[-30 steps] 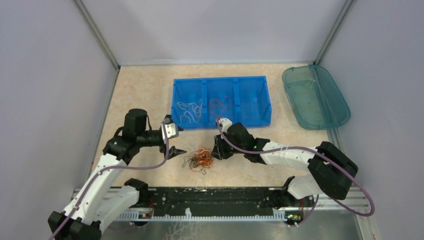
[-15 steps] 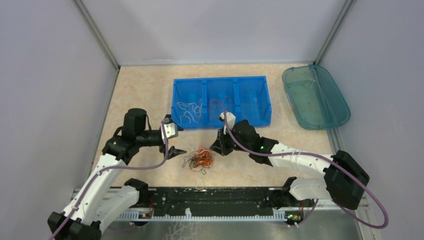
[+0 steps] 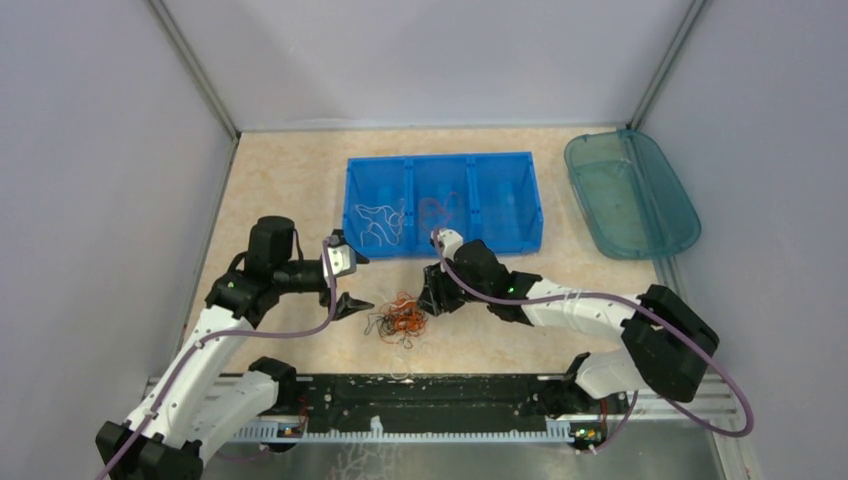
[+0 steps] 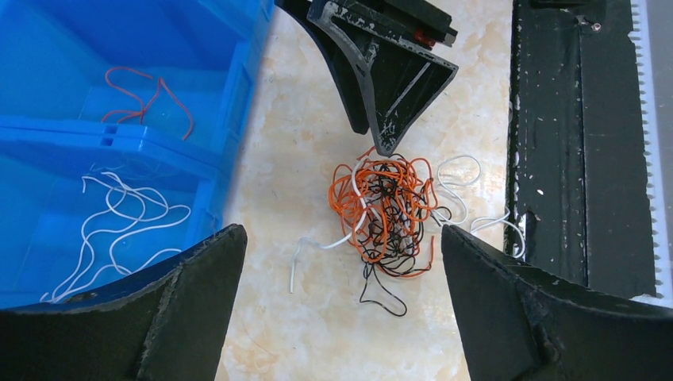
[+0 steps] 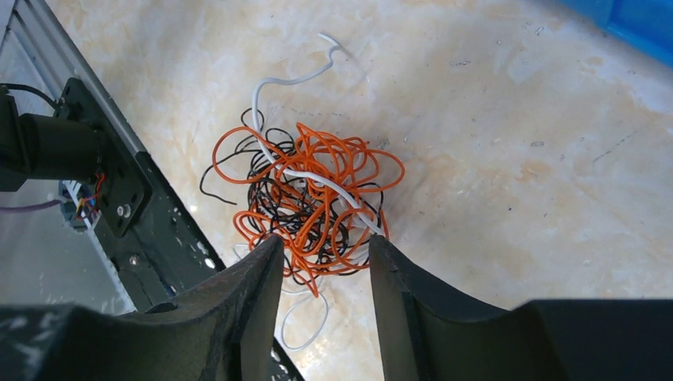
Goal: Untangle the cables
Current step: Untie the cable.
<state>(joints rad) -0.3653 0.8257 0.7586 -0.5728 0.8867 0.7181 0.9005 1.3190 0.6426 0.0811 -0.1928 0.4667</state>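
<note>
Main clump of cables [image 3: 398, 318] sits on the tabletop [image 3: 290, 190], between the two arms and near the black rail [image 3: 420, 395] at the front edge. It is a knot of orange and black strands with a few white ones running through it and trailing out of it.

Left gripper [image 3: 356, 280]: jaws spread wide, holding nothing, touching nothing. It hangs just left of the clump, and its wrist view frames the clump between the two fingers [image 4: 198, 309].

Right gripper [image 3: 432, 298]: jaws part-open, with a clear narrow gap between the fingers [image 5: 254, 302]. The tips are down at the clump's right edge and orange loops lie in the gap. No strand looks pinched. I cannot tell whether the tips press on the wires or only hover at them.

Blue bin [image 3: 440, 160] stands behind the clump and has three compartments. White cables lie loose in the left one and thin red-orange ones in the middle one. Teal tray [image 3: 630, 195] is at far right, well apart from the clump.
</note>
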